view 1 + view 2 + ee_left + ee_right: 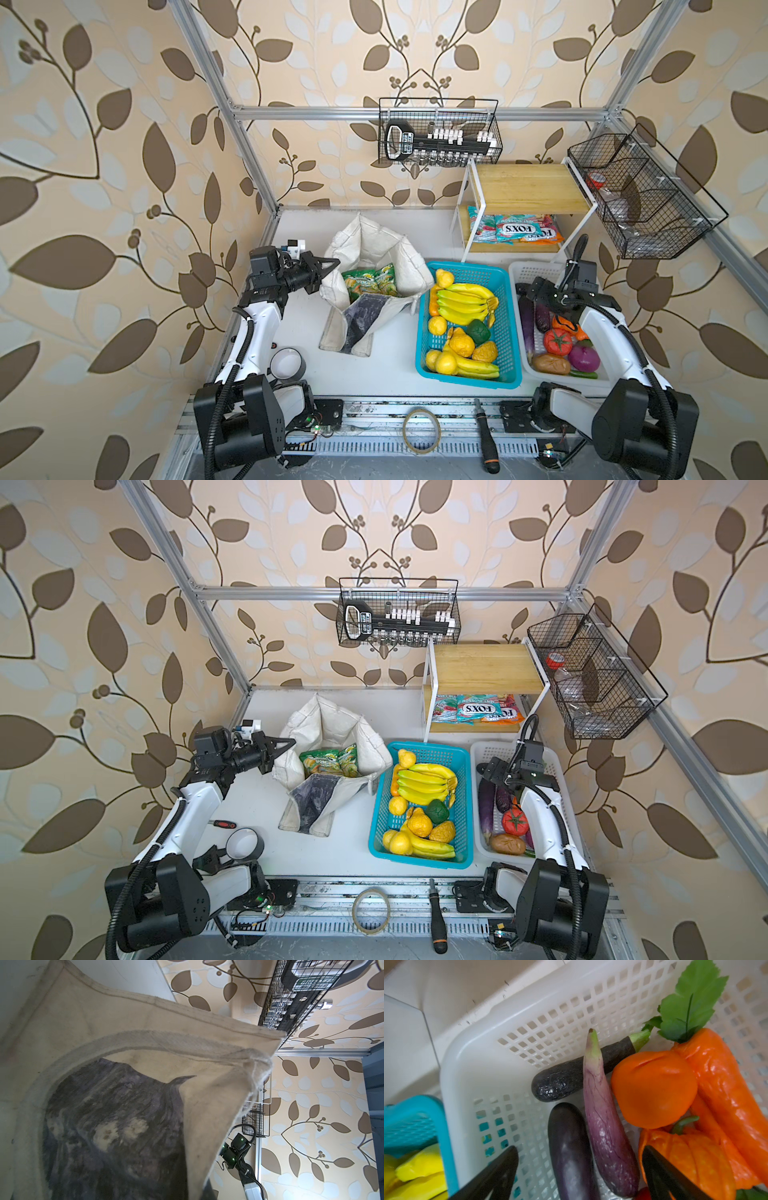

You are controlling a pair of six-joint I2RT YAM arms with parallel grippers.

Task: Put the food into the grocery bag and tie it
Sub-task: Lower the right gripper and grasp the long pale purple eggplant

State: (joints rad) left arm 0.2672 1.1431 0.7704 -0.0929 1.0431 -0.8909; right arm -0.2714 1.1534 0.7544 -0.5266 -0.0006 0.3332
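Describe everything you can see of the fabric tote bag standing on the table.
The tote bag is off-white, creased fabric with stitched hems. It stands slumped but open on the white table, beside the blue basket. Its dark grey mottled front panel flops forward. Two green-and-yellow snack packets lie inside. The shut left claw meets its left rim, apparently pinching it.

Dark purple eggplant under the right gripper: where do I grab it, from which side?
I'd take the dark purple eggplant mid-body, across its width, straight from above. It lies flat in the white basket, lengthwise between the open fingers of the right gripper; the lighter purple eggplant crowds one side.
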